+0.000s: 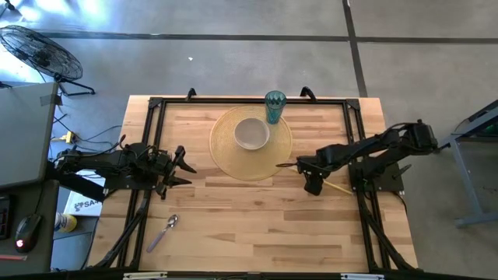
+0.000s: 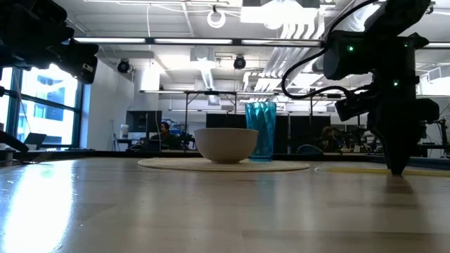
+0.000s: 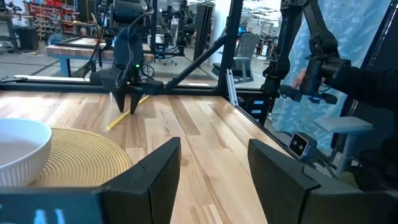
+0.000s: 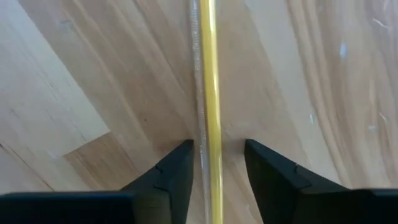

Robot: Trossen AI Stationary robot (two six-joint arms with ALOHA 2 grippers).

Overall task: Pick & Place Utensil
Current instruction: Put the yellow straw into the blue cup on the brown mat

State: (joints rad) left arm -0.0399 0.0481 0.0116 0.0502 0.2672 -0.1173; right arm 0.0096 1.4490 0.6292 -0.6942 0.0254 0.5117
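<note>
A thin yellow stick (image 4: 208,93) lies flat on the wooden table, right of the round woven placemat (image 1: 226,155); it also shows in the high view (image 1: 338,188) and in the left wrist view (image 3: 118,120). My right gripper (image 4: 217,149) points down at it, open, with one finger on each side of the stick and low over the table (image 2: 396,167). I see no touch. A metal spoon (image 1: 165,231) lies flat near the table's near left corner. My left gripper (image 1: 185,166) waits open at the table's left side.
A white bowl (image 1: 252,133) sits on the placemat and a blue ribbed cup (image 1: 275,106) stands at its far edge. A black frame (image 1: 249,101) runs along the table's far, left and right sides. Bare wood lies between placemat and near edge.
</note>
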